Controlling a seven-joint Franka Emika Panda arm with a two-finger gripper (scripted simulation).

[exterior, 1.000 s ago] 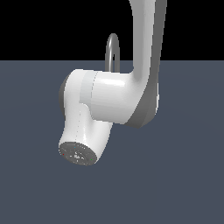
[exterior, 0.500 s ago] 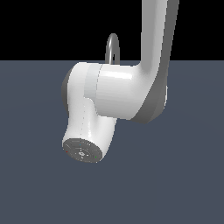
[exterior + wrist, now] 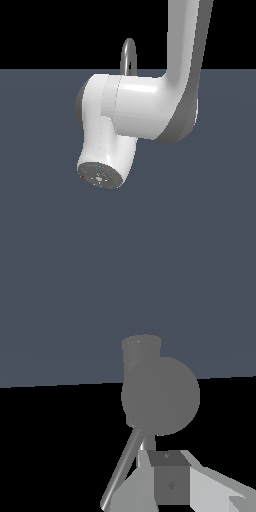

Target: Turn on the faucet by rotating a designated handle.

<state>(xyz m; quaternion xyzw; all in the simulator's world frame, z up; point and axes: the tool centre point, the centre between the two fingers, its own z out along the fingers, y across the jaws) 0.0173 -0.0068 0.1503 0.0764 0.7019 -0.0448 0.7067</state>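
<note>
In the exterior view my white arm fills the middle and hides nearly all of the faucet; only the top of its grey curved spout shows above the arm. My gripper is out of sight there. The wrist view shows the faucet's grey body close up, with a short cylinder on it. A thin grey rod, the handle, slants out from under that body. My gripper shows only as a dark grey block with paler parts on both sides, right beside the rod. Whether it touches the rod cannot be told.
A flat blue-grey floor spreads under everything, with black background beyond it. The arm's round capped joint hangs low toward the camera in the exterior view.
The arm has shifted a little toward the exterior view's right, and its upper link now stands further right. The spout top has not moved.
</note>
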